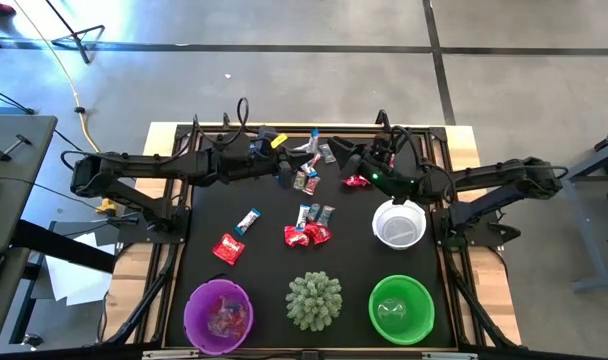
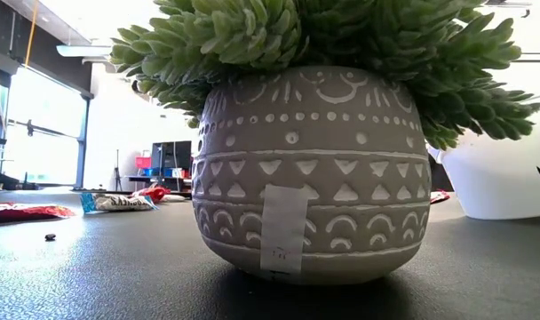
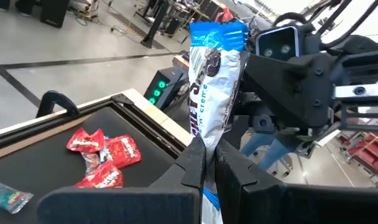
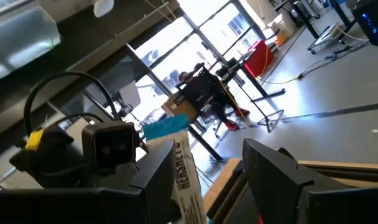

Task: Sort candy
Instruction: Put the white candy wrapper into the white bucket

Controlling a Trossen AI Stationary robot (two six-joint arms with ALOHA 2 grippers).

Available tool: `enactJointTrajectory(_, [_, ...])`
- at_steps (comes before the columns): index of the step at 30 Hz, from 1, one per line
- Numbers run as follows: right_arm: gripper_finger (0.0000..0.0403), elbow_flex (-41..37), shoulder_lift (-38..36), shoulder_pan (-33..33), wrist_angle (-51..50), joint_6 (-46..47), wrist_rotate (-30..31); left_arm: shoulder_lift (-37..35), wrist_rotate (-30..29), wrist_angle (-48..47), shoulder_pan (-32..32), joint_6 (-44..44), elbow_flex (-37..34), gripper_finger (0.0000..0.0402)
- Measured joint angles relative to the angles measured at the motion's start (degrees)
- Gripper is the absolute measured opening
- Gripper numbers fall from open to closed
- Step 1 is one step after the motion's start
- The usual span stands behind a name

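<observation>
My left gripper is raised over the far middle of the black mat, its fingers level, shut on a blue-and-white wrapped candy. My right gripper faces it from the table's right, open. The same candy stands close by one of the right gripper's fingers; I cannot tell whether it touches. Loose candy lies on the mat: red pieces, a blue-and-white one, a mixed cluster and more under the grippers. My left gripper pinches the candy's lower part between its two fingers, which come level from the table's left. The wrapper stands upright above the fingers, lifted clear of the mat, its blue crimped end on top. A short blue end shows below the fingers.
Along the near edge stand a purple bowl with candy inside, a spiky pale-green plant in a patterned pot and a green bowl. A white bowl stands below the right arm. Red candy lies near it.
</observation>
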Motion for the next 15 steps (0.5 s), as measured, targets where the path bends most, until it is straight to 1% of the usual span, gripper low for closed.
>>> enactJointTrajectory(5, [0.0183, 0.0, 0.45, 0.02, 0.93, 0.09, -1.95, 2.33, -0.97, 4.5, -0.36, 0.0, -0.07, 0.0007])
enactJointTrajectory(15, [0.0183, 0.0, 0.4, 0.02, 1.62, -0.02, -3.81, 8.43, 3.36, 13.03, -0.34, -2.58, 0.0, 0.0008])
